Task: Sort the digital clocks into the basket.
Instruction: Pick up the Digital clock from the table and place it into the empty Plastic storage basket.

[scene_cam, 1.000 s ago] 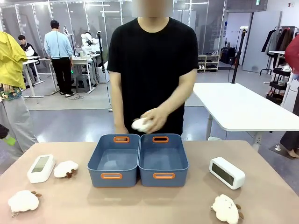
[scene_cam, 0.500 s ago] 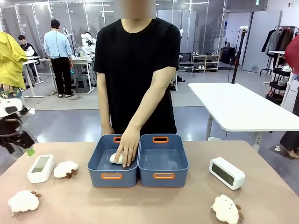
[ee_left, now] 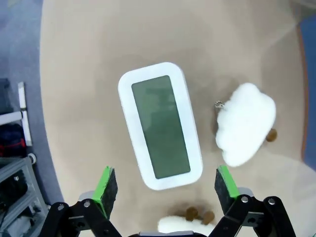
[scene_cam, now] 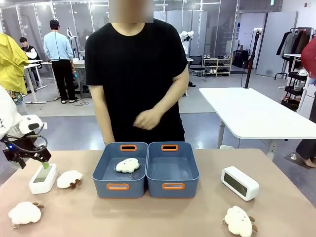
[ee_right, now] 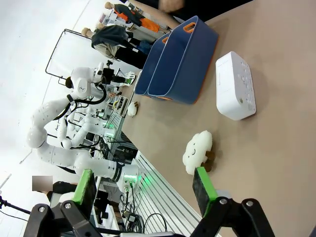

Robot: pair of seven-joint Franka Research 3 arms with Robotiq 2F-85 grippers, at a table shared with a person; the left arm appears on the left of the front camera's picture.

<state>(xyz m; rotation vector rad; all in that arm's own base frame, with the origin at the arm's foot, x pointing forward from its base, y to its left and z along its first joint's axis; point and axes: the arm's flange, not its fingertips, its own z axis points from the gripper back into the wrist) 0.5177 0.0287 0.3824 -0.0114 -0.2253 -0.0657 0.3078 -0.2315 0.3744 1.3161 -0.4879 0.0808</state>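
left pincer [ee_left: 163,183] hangs wide open over a clock
the white clock [ee_left: 160,126] lies flat on the tan surface [ee_left: 98,39], smooth hard plastic with round corners. it sits crooked under the green pads [ee_left: 106,185], so it could slip or twist when squeezed. a fluffy sheep toy [ee_left: 245,123] just beside it could get bumped. the empty blue basket [scene_cam: 190,186] is well apart. the right pincer [ee_right: 143,185] is wide open too.

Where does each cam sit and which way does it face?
Front: fixed between the arms, faces the person across the table; left gripper at picture left.
Left wrist: looks down past its open fingers onto the left clock.
Right wrist: rolled, looks along the table; own fingers, right clock, baskets.
Shared: front shows both clocks too.
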